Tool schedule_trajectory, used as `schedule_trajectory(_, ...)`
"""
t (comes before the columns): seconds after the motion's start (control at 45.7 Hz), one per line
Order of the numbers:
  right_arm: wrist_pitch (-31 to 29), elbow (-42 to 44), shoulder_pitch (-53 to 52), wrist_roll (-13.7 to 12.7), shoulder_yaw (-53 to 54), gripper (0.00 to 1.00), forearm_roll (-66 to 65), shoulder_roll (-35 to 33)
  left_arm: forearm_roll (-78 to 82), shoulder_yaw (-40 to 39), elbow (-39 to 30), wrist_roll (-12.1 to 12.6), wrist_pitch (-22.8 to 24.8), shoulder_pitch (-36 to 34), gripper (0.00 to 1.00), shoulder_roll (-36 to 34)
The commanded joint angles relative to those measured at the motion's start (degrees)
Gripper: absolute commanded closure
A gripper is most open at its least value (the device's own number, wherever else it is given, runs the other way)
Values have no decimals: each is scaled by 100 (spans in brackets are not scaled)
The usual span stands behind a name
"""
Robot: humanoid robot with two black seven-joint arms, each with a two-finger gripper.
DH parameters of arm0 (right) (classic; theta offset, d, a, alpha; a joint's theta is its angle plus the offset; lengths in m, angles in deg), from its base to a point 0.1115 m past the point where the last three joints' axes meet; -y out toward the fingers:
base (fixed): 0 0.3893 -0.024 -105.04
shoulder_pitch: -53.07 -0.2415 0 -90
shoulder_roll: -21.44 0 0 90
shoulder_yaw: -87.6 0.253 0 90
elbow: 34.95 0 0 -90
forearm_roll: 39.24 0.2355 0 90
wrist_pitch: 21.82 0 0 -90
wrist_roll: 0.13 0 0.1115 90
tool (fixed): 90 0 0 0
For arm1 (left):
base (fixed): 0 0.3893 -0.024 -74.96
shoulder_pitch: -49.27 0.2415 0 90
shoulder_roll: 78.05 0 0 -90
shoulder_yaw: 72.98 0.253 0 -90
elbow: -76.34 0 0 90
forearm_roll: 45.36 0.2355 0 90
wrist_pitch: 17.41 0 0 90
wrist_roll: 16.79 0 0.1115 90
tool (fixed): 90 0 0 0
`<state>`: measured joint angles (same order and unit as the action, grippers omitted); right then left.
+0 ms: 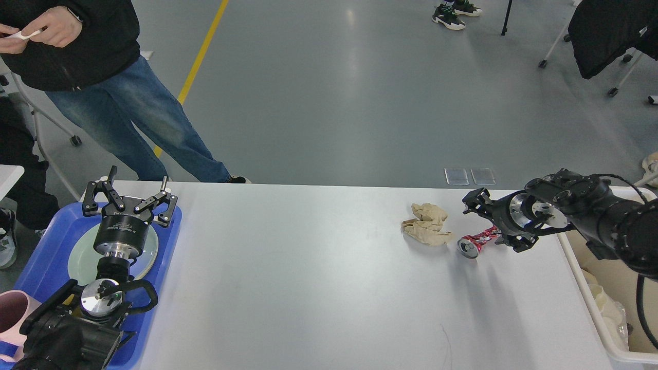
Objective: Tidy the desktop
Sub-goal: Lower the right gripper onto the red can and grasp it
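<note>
Two end effectors: left spread; right, unreadable, partly hides the crushed can.

On the desk, a crumpled paper wad lies toward the far right, with a crushed can just beside it on its right. A tray sits at the desk's left end, holding a plate and, nearer, a cup. A bin stands off the desk's right end.
</note>
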<state>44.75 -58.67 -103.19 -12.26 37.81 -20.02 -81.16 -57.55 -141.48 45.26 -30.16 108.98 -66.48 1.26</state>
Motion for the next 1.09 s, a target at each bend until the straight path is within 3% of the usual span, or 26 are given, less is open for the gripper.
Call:
schedule_trajectory(0.0,102,447,394,9,101,0,-6,232,-2,-6,-3,1,0,0,4,-4)
schedule_trajectory(0.284,1077,544,887,35,171,0,-50,583,7,3,-3,1,0,0,4,-4)
schedule_trajectory(0.743,1517,544,1107,44,444,0,-76,610,-2,-6,-3,1,0,0,4,5)
schedule_trajectory(0.94,1684,535,1142,53,532,8,-76,627,7,-6,5,1,0,0,4,-4)
schedule_trajectory(1.071,1728,535,1159,53,628,25,-68,610,-2,-6,5,1,0,9,4,5)
